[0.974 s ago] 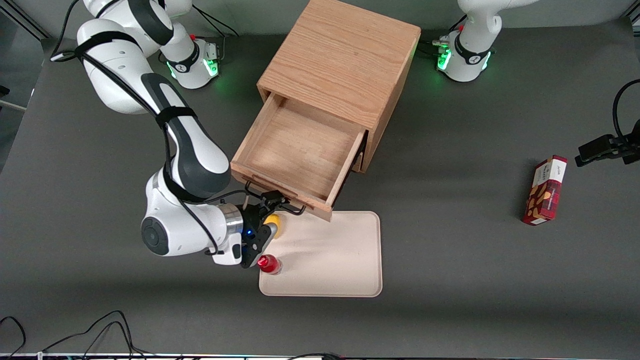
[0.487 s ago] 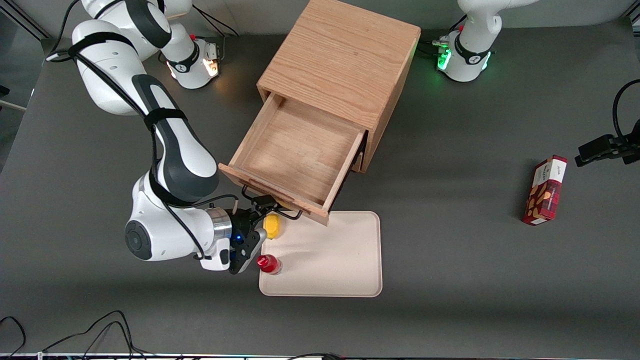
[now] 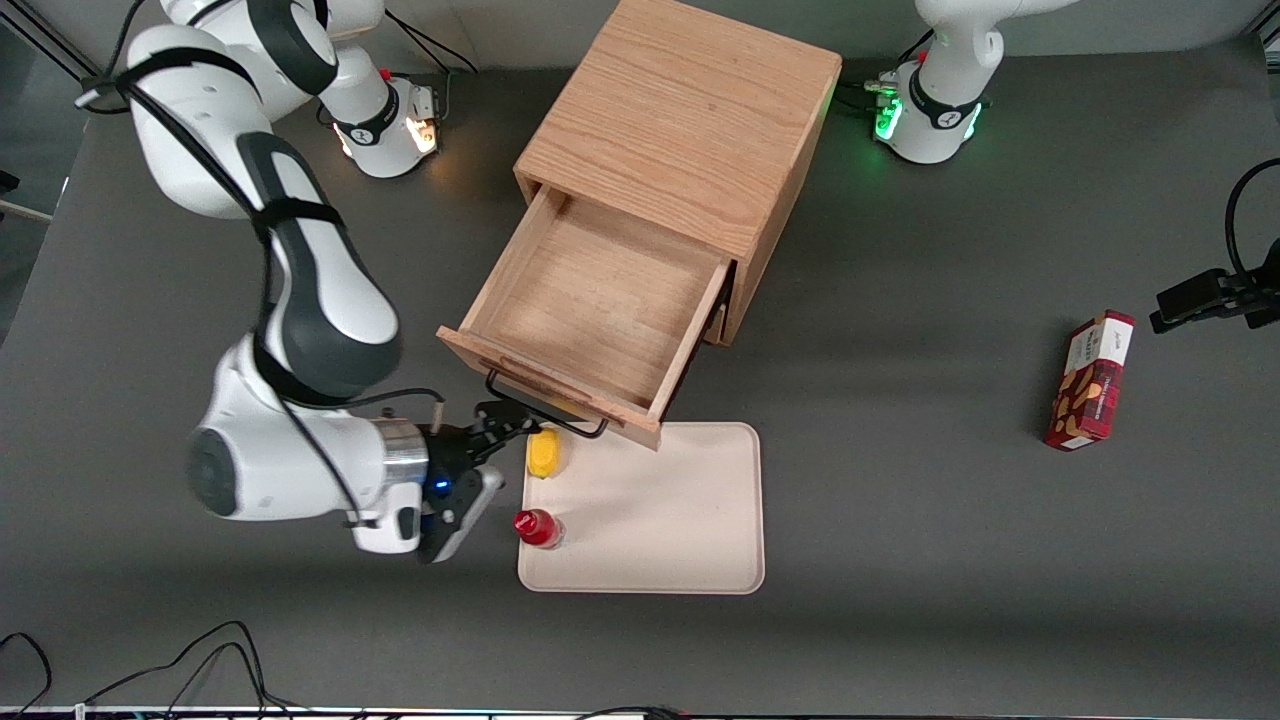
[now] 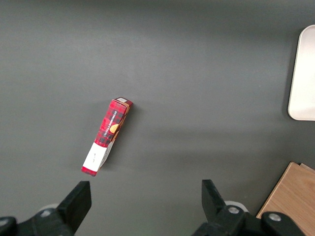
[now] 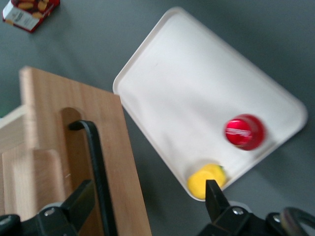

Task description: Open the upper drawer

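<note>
The upper drawer (image 3: 590, 310) of the oak cabinet (image 3: 680, 120) stands pulled far out, and its inside is bare. Its thin black wire handle (image 3: 545, 405) faces the front camera. My right gripper (image 3: 497, 455) is open and holds nothing. It sits just off the handle's end, toward the working arm's end of the table. In the right wrist view the drawer front (image 5: 54, 147) and the handle (image 5: 98, 167) lie between the spread fingers of the gripper (image 5: 147, 206), close to one finger (image 5: 81, 201). The bottom drawer is mostly hidden under the open one.
A cream tray (image 3: 690, 520) lies in front of the drawer, with a yellow object (image 3: 543, 452) and a red-capped bottle (image 3: 537, 527) on it near the gripper. A red snack box (image 3: 1090, 380) lies toward the parked arm's end of the table.
The drawer came out slightly more. The gripper then drew back from the handle toward the working arm's end of the table, its fingers still apart.
</note>
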`<control>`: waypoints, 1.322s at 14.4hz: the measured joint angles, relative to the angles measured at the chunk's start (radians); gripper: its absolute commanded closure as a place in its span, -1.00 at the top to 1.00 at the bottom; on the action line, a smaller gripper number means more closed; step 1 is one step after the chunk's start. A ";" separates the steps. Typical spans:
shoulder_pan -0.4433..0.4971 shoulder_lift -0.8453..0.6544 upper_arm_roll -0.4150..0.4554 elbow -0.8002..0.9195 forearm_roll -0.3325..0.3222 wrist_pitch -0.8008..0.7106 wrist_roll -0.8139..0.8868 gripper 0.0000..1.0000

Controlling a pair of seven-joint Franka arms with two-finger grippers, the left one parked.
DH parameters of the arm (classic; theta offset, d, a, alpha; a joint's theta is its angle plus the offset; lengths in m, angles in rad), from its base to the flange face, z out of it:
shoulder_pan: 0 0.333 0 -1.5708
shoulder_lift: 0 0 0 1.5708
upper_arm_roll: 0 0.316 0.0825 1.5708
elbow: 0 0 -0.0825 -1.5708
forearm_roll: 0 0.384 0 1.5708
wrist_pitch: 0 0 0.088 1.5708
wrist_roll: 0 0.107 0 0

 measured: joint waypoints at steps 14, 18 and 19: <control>0.005 -0.649 -0.186 -0.215 -0.280 -0.662 0.250 1.00; 0.003 -0.871 -0.228 -0.561 -0.292 -0.573 0.420 1.00; 0.003 -0.935 -0.245 -0.662 -0.303 -0.508 0.431 1.00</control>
